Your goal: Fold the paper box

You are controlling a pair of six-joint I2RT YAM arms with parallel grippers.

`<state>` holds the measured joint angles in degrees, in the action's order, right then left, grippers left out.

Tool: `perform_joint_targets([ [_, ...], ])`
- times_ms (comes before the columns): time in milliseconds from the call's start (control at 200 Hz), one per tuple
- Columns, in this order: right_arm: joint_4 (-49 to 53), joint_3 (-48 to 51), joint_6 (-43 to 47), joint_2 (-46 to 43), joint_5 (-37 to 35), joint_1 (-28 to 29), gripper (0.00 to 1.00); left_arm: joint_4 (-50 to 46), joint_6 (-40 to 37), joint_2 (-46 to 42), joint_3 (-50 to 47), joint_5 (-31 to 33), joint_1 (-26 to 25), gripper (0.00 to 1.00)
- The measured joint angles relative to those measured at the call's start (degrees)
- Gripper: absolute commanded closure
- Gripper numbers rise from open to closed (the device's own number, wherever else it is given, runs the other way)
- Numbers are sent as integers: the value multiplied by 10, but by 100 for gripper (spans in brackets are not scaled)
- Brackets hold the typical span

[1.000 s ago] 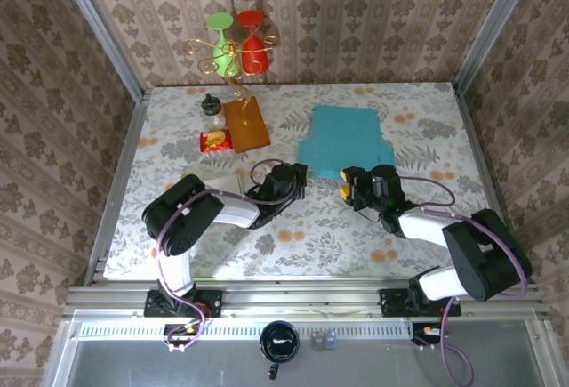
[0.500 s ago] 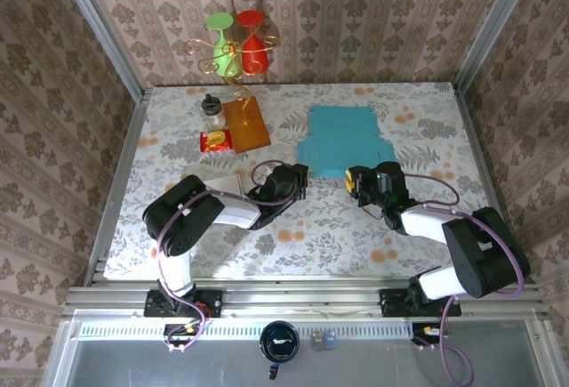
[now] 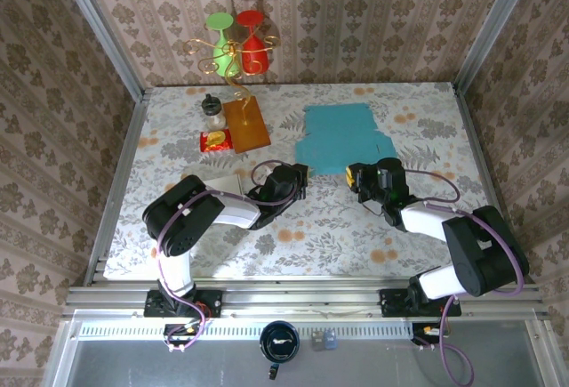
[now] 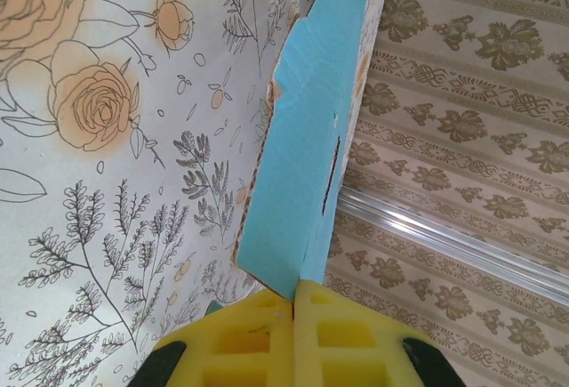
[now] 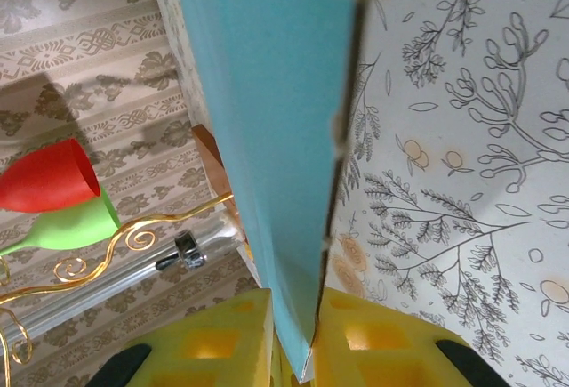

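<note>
The paper box (image 3: 342,138) is unfolded over the far half of the tabletop (image 3: 311,227), a little to the right of the middle. Its near edge is held up, towards both arms.

The left pincer (image 3: 300,173) is at the near left corner of the sheet. In the left wrist view its yellow pads (image 4: 240,334) are pressed together and the blue corner runs into the seam between them, so it seems to nip the corner. The right pincer (image 3: 354,176) is at the near right part of the same edge. In the right wrist view the card passes between its two pads, which are still part open, so I judge that it is not yet pinching the box.

The step in hand, I think, is to close the right pincer on the near edge while the left holds the sheet. To do it well, the left pincer should keep still, so that the card does not twist or tear. The grip should stay near the edge and be light enough not to crush the card.
</note>
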<state>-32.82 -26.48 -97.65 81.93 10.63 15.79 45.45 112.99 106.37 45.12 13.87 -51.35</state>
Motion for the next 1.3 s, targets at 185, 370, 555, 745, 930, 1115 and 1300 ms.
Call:
perform_joint_targets([
  [185, 0, -2, 3, 12, 0, -2, 82, 0, 0, 0, 1, 0, -1, 100],
  [370, -2, -12, 9, 17, 0, -5, 78, 0, 0, 0, 1, 0, -1, 100],
  [555, -6, -17, 17, 35, 0, -9, 77, 0, 3, 0, 1, -1, -1, 100],
  [745, -15, -17, 30, 45, 0, -11, 77, 0, 7, 0, 1, -1, -4, 100],
  [930, -25, -22, 45, 48, 0, -12, 79, 0, 11, 0, 1, 0, -4, 100],
  [1115, -48, -22, 59, 57, -2, -13, 88, 0, 11, 0, 2, 0, -4, 100],
  [1300, -55, -27, 67, 59, -2, -14, 96, 0, 11, 0, 3, -1, -3, 93],
])
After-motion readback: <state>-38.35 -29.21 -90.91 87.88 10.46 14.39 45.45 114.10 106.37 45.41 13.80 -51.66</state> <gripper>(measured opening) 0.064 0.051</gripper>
